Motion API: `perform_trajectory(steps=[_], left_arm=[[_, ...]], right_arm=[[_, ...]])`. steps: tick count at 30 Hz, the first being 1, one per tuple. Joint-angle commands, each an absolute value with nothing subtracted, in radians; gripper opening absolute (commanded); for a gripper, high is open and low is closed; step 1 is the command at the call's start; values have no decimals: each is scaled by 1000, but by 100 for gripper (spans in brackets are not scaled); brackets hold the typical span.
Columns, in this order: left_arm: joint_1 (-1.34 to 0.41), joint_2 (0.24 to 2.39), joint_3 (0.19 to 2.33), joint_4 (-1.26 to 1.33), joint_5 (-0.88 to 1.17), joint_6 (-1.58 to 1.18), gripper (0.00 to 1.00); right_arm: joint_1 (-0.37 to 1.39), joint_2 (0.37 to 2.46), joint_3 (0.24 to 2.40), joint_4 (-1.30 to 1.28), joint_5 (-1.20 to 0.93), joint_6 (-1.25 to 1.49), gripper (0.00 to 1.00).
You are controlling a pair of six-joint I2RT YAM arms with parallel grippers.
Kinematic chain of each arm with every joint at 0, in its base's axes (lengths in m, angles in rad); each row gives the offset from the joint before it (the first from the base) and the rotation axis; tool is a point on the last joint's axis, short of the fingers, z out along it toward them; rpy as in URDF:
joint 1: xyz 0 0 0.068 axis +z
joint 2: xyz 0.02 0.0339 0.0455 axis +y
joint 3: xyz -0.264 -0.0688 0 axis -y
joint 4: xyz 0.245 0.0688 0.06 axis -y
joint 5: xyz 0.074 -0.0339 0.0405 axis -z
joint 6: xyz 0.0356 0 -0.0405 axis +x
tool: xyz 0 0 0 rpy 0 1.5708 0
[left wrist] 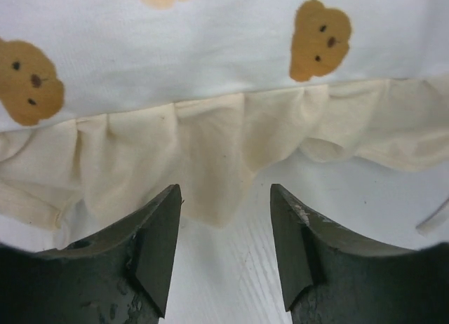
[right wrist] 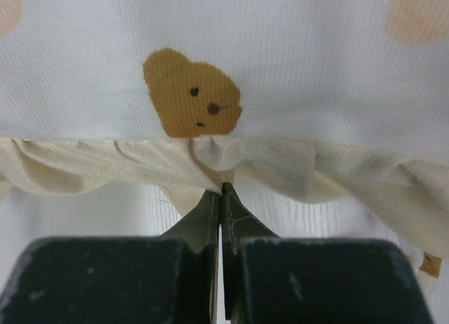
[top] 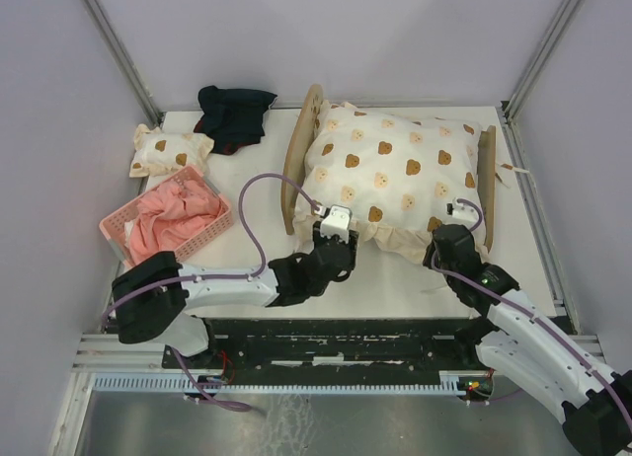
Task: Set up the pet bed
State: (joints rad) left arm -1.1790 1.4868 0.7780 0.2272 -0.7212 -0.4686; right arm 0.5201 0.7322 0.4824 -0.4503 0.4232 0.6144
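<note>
Mostly, quilt [top: 395, 165] hides the plywood pet bed [top: 295, 160] — left gripper [left wrist: 224, 198] agape, right gripper [right wrist: 222, 192] pinching quilt frill; basket [top: 197, 237] holds pink cloth [top: 173, 219].

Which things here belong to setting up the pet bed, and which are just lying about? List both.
Job: pet bed, quilt, left gripper, right gripper pinching the quilt's ruffle.
Lying about: pink basket of cloth, dark cloth, small bear-print pillow.

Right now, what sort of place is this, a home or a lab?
Probably a robot lab cell, not a home: a white table boxed in by aluminium frame posts, two arms bolted at its near edge, and a staged pet bed under a bear-print quilt.
</note>
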Motion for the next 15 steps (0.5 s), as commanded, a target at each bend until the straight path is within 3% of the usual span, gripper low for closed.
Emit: perform_trajectory(steps=[1, 7, 9, 10, 13, 15], left_arm=[[-1199, 1502, 787, 304, -737, -503, 64], [-1196, 1619, 849, 299, -850, -461, 65], [-1191, 1652, 870, 294, -873, -448, 61], [-1190, 1665, 880, 292, -881, -441, 55], [-1187, 1669, 880, 290, -901, -413, 16], [-1184, 1648, 859, 292, -907, -392, 3]], right_arm=[[520, 732, 478, -416, 430, 603, 2], [521, 724, 484, -417, 429, 603, 2], [520, 724, 489, -418, 427, 601, 2], [520, 725, 491, -421, 430, 601, 2], [520, 729, 501, -458, 472, 606, 2], [521, 720, 509, -496, 526, 615, 2]])
